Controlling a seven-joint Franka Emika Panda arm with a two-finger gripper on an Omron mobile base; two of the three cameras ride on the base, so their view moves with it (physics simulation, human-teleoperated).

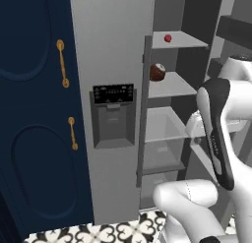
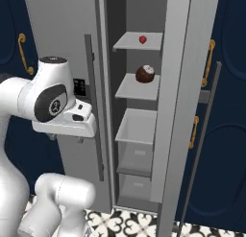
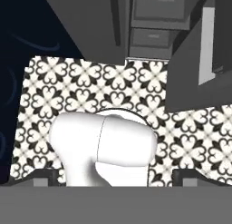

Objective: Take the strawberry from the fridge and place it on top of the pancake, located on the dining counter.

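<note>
Left base view: the fridge [image 1: 115,65] stands open, the strawberry [image 1: 168,38] untouched on its top shelf. Right base view: same berry above a brown ball [image 2: 144,74]. Hand view: patterned floor [image 3: 181,128]; whether the fingers are apart I cannot tell. Everything remains.

One strawberry [image 1: 168,38], one brown ball [image 1: 157,72]

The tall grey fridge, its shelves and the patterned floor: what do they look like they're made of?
The tall grey fridge looks like matte brushed metal: flat, even grey, no gloss. Its pale shelves could be plastic or frosted glass. The black-and-white patterned floor looks like glazed tile, judging by its repeating floral squares.
</note>
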